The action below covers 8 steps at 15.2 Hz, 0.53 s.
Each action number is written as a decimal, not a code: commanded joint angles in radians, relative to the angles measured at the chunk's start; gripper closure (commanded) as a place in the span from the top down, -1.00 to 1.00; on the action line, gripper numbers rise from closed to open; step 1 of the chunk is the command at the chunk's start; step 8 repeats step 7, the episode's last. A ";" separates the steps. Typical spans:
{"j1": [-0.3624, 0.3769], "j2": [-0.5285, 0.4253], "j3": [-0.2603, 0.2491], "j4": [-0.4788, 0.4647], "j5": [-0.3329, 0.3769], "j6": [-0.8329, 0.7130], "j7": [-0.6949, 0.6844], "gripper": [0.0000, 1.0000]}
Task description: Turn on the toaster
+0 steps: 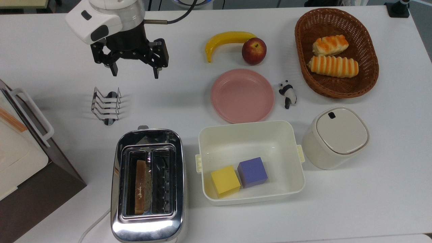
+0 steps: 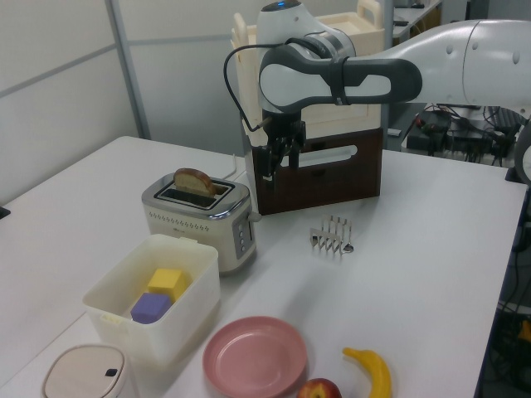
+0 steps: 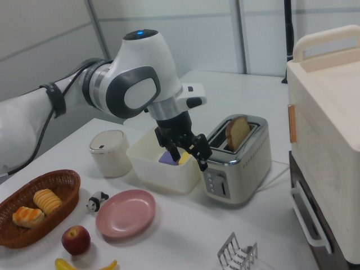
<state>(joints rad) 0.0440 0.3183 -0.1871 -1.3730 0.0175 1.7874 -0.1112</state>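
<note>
The chrome two-slot toaster [image 1: 148,189] stands near the table's front edge in the top view, with a slice of toast [image 1: 141,187] in its left slot. Its small lever [image 1: 143,127] is at the end facing the arm. In the left view, toast [image 2: 194,181] sticks up out of the toaster [image 2: 203,220]. My gripper [image 1: 135,72] hangs open and empty, well clear of the toaster toward the top view's upper edge, above the table. It is raised in front of the toaster [image 3: 239,163] in the right view, its fingers spread wide around nothing [image 3: 188,159].
A wire toast rack [image 1: 106,106] sits between gripper and toaster. A white-and-brown appliance [image 1: 20,148] fills the top view's left. A pink plate [image 1: 242,95], a white bin [image 1: 297,168] with two cubes, a lidded pot [image 1: 334,136], a bread basket [image 1: 368,81], a banana [image 1: 226,38] and an apple [image 1: 253,50] lie to the right.
</note>
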 commanded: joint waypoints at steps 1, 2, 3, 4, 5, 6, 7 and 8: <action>0.011 -0.042 -0.003 -0.032 -0.028 -0.035 -0.013 1.00; 0.010 -0.042 -0.002 -0.031 -0.033 -0.037 -0.018 1.00; 0.010 -0.045 0.000 -0.032 -0.033 -0.037 -0.019 1.00; 0.011 -0.045 -0.002 -0.032 -0.033 -0.039 -0.013 1.00; 0.011 -0.045 0.000 -0.034 -0.033 -0.037 -0.012 1.00; 0.010 -0.044 0.001 -0.032 -0.031 -0.037 -0.012 1.00; 0.010 -0.044 0.000 -0.032 -0.033 -0.039 -0.016 1.00; 0.010 -0.044 0.000 -0.032 -0.033 -0.039 -0.016 1.00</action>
